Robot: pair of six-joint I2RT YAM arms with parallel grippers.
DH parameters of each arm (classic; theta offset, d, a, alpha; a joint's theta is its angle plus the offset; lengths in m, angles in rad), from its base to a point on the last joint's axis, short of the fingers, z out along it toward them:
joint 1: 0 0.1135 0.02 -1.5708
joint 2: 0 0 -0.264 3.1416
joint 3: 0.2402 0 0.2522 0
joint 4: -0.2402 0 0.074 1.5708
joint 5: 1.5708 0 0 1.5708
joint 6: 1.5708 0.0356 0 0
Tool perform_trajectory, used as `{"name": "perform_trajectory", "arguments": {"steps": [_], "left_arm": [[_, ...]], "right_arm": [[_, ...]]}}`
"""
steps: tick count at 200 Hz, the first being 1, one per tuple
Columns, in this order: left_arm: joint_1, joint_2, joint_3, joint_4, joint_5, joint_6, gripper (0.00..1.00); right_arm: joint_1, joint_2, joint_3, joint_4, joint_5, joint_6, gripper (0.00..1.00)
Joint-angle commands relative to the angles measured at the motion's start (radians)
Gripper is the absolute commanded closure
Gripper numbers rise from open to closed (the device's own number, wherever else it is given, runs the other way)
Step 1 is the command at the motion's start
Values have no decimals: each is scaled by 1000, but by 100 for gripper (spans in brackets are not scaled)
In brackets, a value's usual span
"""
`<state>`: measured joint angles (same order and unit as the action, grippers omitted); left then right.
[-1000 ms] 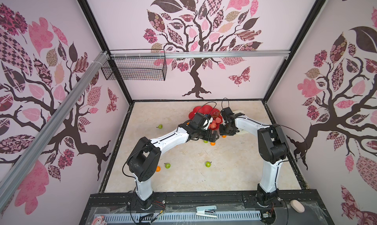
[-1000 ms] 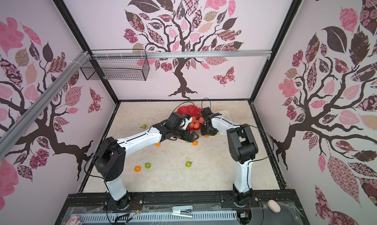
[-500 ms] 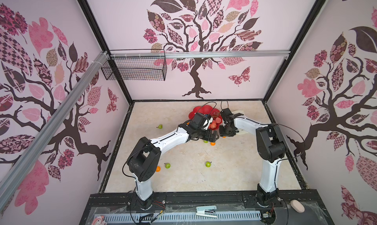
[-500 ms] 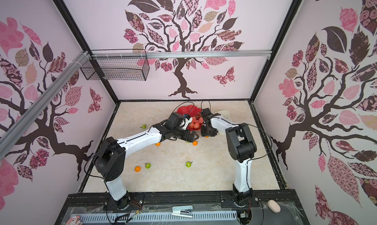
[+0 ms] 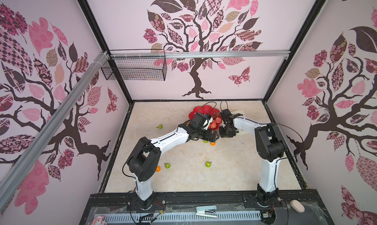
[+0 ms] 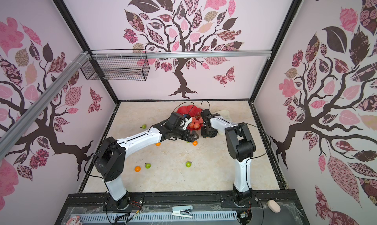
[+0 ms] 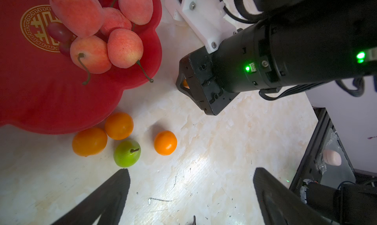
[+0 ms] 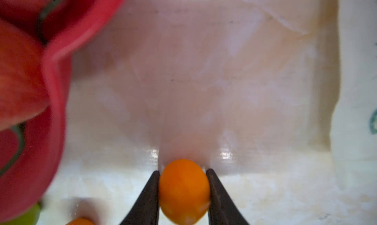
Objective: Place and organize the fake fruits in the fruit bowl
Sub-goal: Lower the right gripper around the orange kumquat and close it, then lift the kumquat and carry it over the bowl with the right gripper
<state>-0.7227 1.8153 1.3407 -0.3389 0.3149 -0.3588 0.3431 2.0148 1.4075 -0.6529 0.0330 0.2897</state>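
Observation:
The red fruit bowl [image 7: 40,91] [image 5: 201,109] sits at the back middle of the table and holds several pink-red peaches [image 7: 124,47] and dark red grapes [image 7: 59,32]. My right gripper [image 8: 182,170] [image 5: 226,135] is shut on an orange ball [image 8: 183,191], low at the table just off the bowl's rim [image 8: 55,75]. My left gripper [image 7: 190,173] [image 5: 214,137] hangs open over bare table. Close ahead of it, near the bowl's edge, lie three orange balls [image 7: 119,125] [image 7: 89,141] [image 7: 165,142] and a green pear [image 7: 126,153].
More loose fruits lie on the table: green ones [image 5: 160,126] [image 5: 167,165] [image 5: 208,164] and an orange ball [image 5: 157,169]. A paper packet [image 5: 238,112] lies right of the bowl. A black wire basket [image 5: 134,71] hangs on the back left rail.
My right gripper's jaws have closed in on the orange ball. Both arms have hardly shifted.

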Motion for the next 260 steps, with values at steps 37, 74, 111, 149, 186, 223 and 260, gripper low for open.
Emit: {"name": "perform_trajectory", "arguments": {"steps": [37, 74, 111, 149, 186, 223, 260], "left_arm": [[2, -6, 54, -13, -35, 19, 1], [27, -25, 52, -9, -43, 22, 2], [92, -42, 41, 16, -4, -6, 2], [156, -48, 38, 31, 11, -25, 2], [203, -44, 32, 47, 26, -49, 2], [235, -37, 29, 59, 39, -71, 2], [272, -38, 20, 77, 52, -99, 2]], "right_arm": [[-7, -27, 20, -38, 19, -6, 64], [-7, -100, 0, -52, 24, -2, 64], [-7, -157, 1, -76, 9, 3, 65], [-6, -182, 57, -108, -10, 5, 65], [9, -167, 138, -133, -23, 5, 66], [52, -122, 240, -165, -20, 4, 66], [108, -49, 365, -200, -17, 3, 66]]}}
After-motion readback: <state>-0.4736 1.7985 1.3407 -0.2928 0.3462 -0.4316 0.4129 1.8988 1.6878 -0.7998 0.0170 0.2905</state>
